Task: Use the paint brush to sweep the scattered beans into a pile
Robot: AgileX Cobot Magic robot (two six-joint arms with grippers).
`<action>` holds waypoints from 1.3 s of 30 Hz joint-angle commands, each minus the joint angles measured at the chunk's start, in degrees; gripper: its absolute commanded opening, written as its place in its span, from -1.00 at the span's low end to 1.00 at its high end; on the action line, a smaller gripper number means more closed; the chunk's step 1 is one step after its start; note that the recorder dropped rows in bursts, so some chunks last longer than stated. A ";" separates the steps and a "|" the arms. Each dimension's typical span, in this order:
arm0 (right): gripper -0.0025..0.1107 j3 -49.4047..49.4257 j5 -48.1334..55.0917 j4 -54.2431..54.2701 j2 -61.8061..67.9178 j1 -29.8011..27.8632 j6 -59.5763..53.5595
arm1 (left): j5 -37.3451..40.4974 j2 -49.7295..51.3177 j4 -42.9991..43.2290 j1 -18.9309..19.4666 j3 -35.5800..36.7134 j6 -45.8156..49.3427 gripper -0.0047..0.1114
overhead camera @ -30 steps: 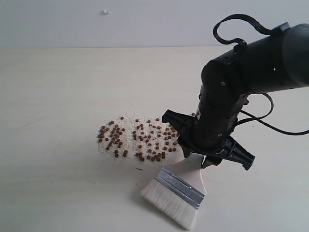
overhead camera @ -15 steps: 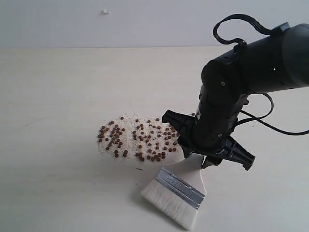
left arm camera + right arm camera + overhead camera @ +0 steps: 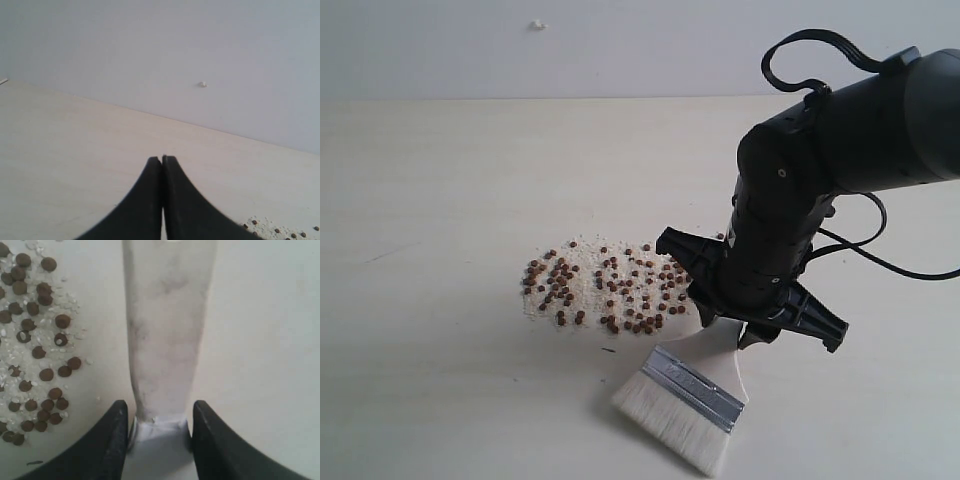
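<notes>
"Sweeping from where? The beans (image 3: pixel 605 290) lie loosely spread among whitish crumbs, just beside the paint brush (image 3: pixel 690 395)."
"From the outer rim inward — short, light strokes, bristles flat on the bench (image 3: pixel 450 380), or they'll roll. The right hand (image 3: pixel 157 412) is clamped on the handle."
"And the left hand (image 3: pixel 162 165)?"
"Pressed together, holding nothing, off to one side — leave it."

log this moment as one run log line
right gripper: closed on brush handle | left gripper: shut, empty | beans: scattered beside brush, not yet piled
</notes>
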 commanded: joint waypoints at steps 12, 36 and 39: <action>-0.96 0.10 -3.50 -9.69 -0.49 0.12 -12.88 | -0.28 -0.25 -0.39 0.11 -0.04 0.08 -0.92; -0.96 0.10 -0.29 -19.81 -0.49 0.12 -45.21 | -0.28 -0.25 -0.39 0.11 -0.04 0.08 -0.92; -0.96 0.10 -0.29 -19.81 -0.49 0.12 -45.21 | -0.28 -0.25 -0.39 0.11 -0.04 0.08 -0.92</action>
